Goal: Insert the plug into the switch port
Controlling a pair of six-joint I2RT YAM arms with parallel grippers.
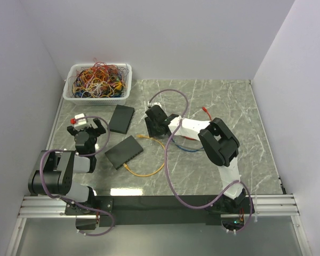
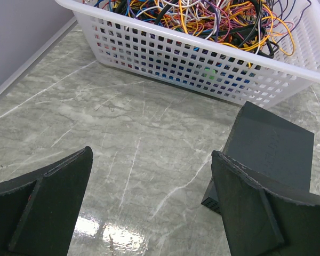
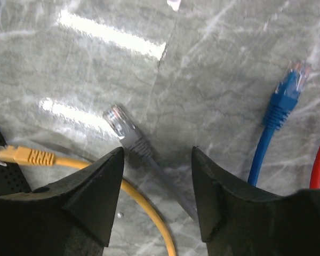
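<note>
We take the near switch (image 1: 124, 152) as our mark on the marble table (image 1: 213, 176). The cable basket (image 1: 98, 98) stands well beyond it to the left, and a second switch (image 1: 121, 118) lies just beyond it. The left gripper (image 2: 152, 154) hangs on its left with jaws spread to their widest and nothing between them. The right gripper (image 3: 157, 160) sits to its right, jaws partly apart and empty. It is the nearer arm to the plugs. The grey plug (image 3: 120, 121), which we take for the one wanted, lies on the table right of the switch. It sits just ahead of the right fingers, its long axis running out from their gap with the tip slanting toward the switch. A yellow plug (image 3: 24, 156) lies nearest the switch's edge, and a blue plug (image 3: 288, 88) lies farther right.
</note>
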